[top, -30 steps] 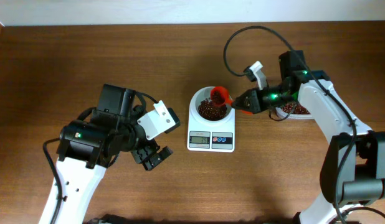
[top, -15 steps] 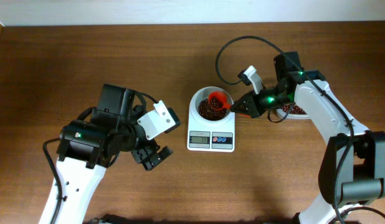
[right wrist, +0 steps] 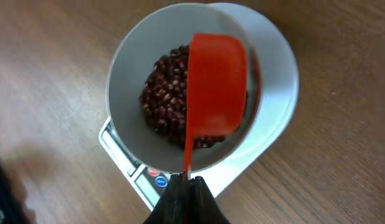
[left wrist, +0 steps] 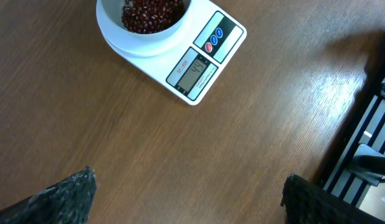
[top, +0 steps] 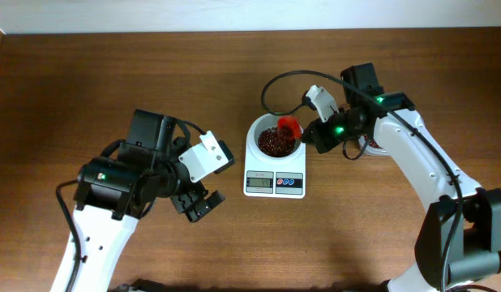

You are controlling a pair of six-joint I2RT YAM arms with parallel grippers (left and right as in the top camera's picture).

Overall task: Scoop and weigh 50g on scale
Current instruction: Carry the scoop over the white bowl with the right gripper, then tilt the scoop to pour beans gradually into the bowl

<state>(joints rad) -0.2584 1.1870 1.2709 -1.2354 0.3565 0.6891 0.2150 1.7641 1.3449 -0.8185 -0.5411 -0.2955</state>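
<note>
One scale [top: 274,183] sits about mid-surface, slightly right of centre, its display and its blue and red buttons on the near side. The white bowl [top: 252,138] on top holds a heap of dark red beans [top: 273,144]. From the left wrist camera I read what looks like 44 on the display [left wrist: 194,67]; overhead the digits are too small for me to make out.

A red scoop [top: 289,126] hangs over the right part of the bowl, tipped on its side, so from the right wrist camera I see mostly its outer wall [right wrist: 216,84] and cannot see inside it. Its handle runs back to the right tool [top: 311,135], whose jaws are clenched on the handle just right of the bowl. The scoop covers part of the beans and its handle crosses the bowl's near rim in that view.

A black cable [top: 271,85] from the right arm loops over the wood surface [top: 153,73] on the far side of the scale, not touching it.

The left tool [top: 200,204] is down to the left and nearer than the scale, well apart from it, jaws spread wide and holding nothing. Its camera shows only the two dark fingertips [left wrist: 65,196] at the bottom corners, cut off by the frame, with bare wood between. A dark striped shape [left wrist: 367,143] at that view's right edge I cannot identify.
</note>
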